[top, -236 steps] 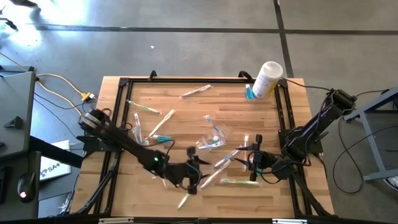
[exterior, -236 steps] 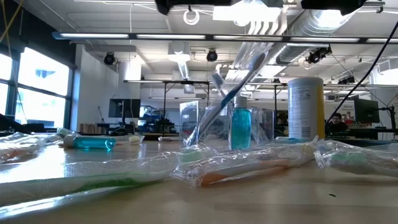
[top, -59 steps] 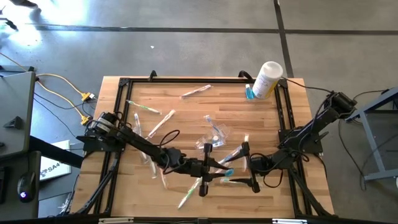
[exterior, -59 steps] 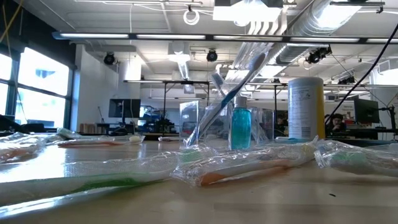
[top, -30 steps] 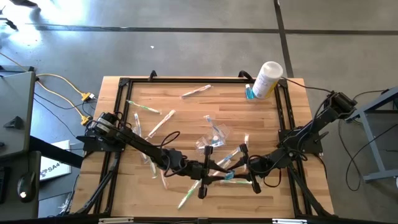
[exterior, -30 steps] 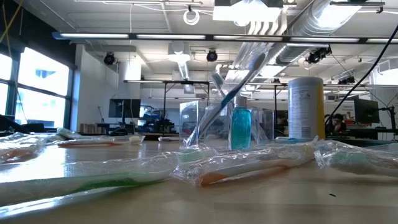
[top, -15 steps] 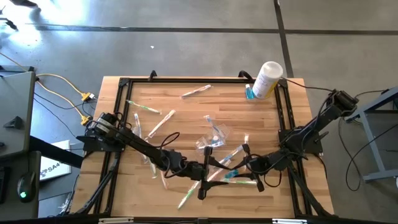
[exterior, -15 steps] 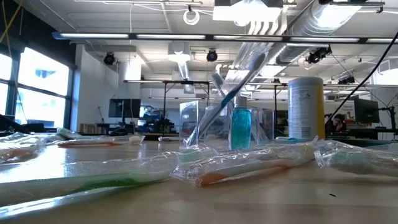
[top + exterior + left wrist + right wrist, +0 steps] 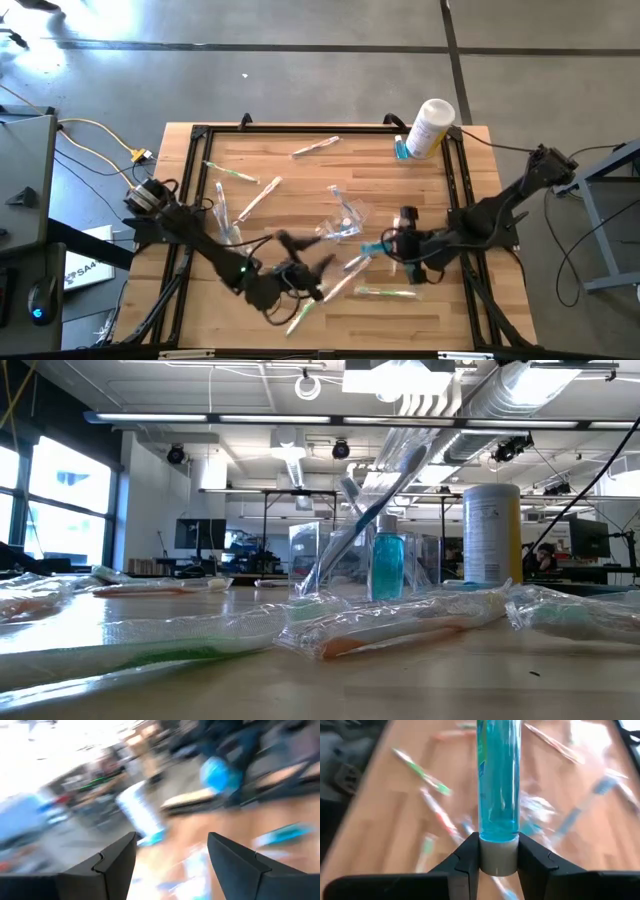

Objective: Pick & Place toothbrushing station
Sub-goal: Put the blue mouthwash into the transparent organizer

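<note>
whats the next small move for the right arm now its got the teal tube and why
Probably carry it across toward the clear holder. The right gripper is shut on the teal tube by its white cap, lifted over the table's right middle, and the left gripper stands open and empty over the middle, so nothing is gripping the holder yet. A short, slow move seems wise.

I'm looking down on the wooden table, standing on a grey concrete floor with a dark seam running across beyond it. Yellow cables trail off the table's left side. From table height, big windows glow at left, ceiling lights and ducting overhead, desks and monitors behind.
</note>
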Robot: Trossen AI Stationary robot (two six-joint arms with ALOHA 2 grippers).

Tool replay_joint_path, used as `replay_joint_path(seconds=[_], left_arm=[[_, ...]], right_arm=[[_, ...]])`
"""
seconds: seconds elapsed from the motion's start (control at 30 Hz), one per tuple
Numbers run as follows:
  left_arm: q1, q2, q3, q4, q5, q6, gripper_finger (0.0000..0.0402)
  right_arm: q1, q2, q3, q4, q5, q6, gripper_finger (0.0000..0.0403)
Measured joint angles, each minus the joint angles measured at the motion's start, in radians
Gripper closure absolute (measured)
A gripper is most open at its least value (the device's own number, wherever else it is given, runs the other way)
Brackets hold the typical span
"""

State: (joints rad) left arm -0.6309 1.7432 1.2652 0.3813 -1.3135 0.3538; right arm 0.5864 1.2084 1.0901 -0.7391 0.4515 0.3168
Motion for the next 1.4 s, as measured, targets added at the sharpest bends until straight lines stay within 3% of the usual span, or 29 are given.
replay_joint_path(seconds=[0.1,0.13,0.4,0.5,0.83,1.07,1.23,1.4], left_arm=[[-0.023,-0.002,0.000,-0.043,-0.230,0.060,0.0164],[-0.028,-0.002,0.000,-0.051,-0.256,0.091,0.0165],[-0.054,-0.002,0.000,-0.041,-0.259,0.166,0.0165],[-0.060,-0.002,0.000,-0.040,-0.260,0.170,0.0165],[-0.133,-0.016,0.000,-0.047,-0.258,0.192,0.0165],[-0.168,-0.019,0.000,-0.041,-0.257,0.191,0.0165],[-0.170,-0.019,0.000,-0.042,-0.257,0.188,0.0165],[-0.167,-0.019,0.000,-0.042,-0.257,0.188,0.0165]], right_arm=[[-0.054,0.055,0.075,-0.096,0.022,-0.048,0.0315],[-0.070,0.078,0.097,-0.133,0.032,-0.075,0.0315],[-0.145,0.269,0.218,-0.270,0.208,-0.436,0.0315],[-0.138,0.331,0.247,-0.269,0.340,-0.579,0.0315],[-0.068,0.437,0.260,-0.219,0.929,-1.060,0.0315],[-0.071,0.442,0.220,-0.374,0.956,-1.064,0.0315],[-0.104,0.442,0.196,-0.604,1.042,-0.971,0.0302],[-0.118,0.442,0.158,-0.619,1.042,-0.962,0.0303]])
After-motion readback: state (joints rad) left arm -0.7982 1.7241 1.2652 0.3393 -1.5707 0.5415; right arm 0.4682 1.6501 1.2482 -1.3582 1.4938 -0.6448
